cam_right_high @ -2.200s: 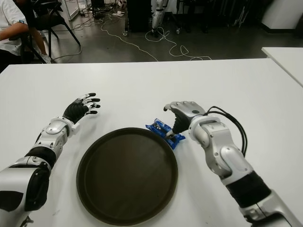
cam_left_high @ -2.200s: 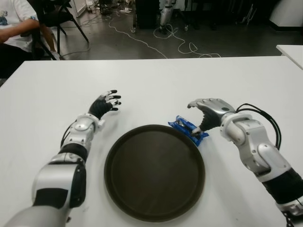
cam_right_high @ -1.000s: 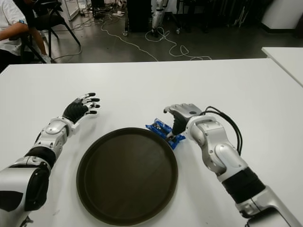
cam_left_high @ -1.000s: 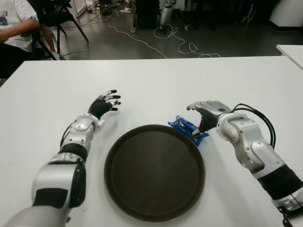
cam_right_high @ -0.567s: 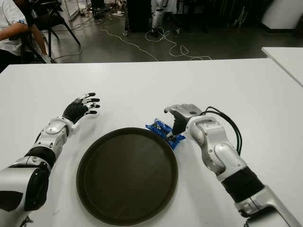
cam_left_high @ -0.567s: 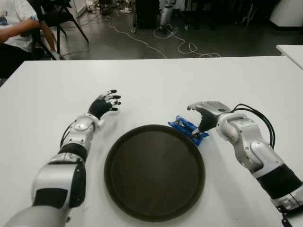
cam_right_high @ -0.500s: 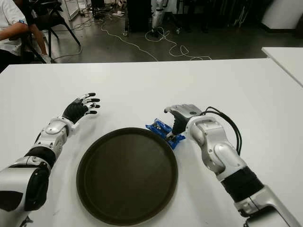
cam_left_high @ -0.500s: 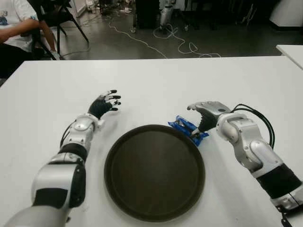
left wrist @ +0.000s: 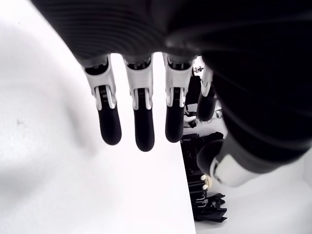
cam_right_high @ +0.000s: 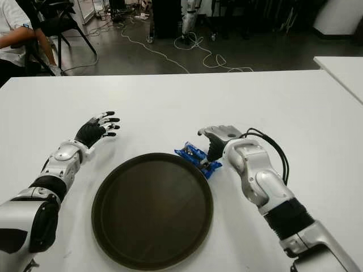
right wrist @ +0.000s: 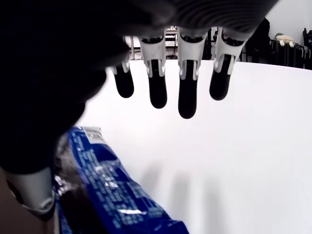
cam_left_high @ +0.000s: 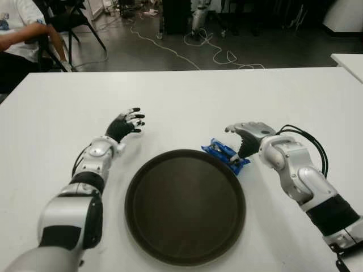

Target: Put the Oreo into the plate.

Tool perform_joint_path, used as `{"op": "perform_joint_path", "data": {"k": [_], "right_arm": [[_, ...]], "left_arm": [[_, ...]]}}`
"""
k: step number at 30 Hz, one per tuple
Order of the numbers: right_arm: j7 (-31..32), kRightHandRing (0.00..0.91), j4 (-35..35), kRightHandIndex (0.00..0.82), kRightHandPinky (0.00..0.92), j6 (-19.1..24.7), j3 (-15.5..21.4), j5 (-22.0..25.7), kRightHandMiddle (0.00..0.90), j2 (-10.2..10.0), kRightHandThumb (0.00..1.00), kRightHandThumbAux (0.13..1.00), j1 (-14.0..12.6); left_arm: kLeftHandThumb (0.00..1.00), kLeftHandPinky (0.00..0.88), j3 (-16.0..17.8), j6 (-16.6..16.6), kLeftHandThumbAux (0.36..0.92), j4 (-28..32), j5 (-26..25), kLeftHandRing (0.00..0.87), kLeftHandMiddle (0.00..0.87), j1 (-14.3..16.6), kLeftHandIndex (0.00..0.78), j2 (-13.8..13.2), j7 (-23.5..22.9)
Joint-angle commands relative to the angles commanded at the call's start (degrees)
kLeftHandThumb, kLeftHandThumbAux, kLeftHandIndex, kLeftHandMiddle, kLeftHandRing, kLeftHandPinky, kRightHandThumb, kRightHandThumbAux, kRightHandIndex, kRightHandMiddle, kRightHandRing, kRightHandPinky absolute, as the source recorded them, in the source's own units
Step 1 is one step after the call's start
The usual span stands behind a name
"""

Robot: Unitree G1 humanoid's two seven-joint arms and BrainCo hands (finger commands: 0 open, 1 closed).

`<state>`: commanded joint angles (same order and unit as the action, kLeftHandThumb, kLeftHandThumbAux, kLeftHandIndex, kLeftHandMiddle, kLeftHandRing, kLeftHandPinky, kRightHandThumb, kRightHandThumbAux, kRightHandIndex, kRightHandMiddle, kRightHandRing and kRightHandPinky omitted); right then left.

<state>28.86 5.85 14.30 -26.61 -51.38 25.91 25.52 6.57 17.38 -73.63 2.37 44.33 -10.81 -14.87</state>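
A blue Oreo pack (cam_left_high: 225, 154) lies on the white table (cam_left_high: 187, 102), touching the far right rim of the round dark brown plate (cam_left_high: 185, 205). My right hand (cam_left_high: 232, 143) hovers over the pack's right end, fingers stretched out and thumb pointing down beside it. In the right wrist view the Oreo pack (right wrist: 102, 185) lies under the thumb (right wrist: 34, 195), and the fingers (right wrist: 187, 100) are extended and hold nothing. My left hand (cam_left_high: 127, 123) shows to the left of the plate, fingers spread, with nothing in it.
A person (cam_left_high: 17, 34) sits on a chair beyond the table's far left corner. Cables (cam_left_high: 198, 45) lie on the floor behind the table. A second white table (cam_left_high: 349, 59) shows at the right edge.
My right hand has shifted only slightly above the Oreo pack. The pack, the plate and my left hand stay where they were.
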Motion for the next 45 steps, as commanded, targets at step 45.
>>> {"op": "perform_joint_path", "data": {"k": [45], "right_arm": [[0.5,0.196,3.1,0.146,0.192,-0.3,-1.8,0.1,0.181,-0.9,0.0,0.666,0.6]], "left_arm": [[0.0,0.264,0.3,-0.4,0.668,-0.1,-0.4,0.242,0.222,0.2,0.147,0.4,-0.1]]}}
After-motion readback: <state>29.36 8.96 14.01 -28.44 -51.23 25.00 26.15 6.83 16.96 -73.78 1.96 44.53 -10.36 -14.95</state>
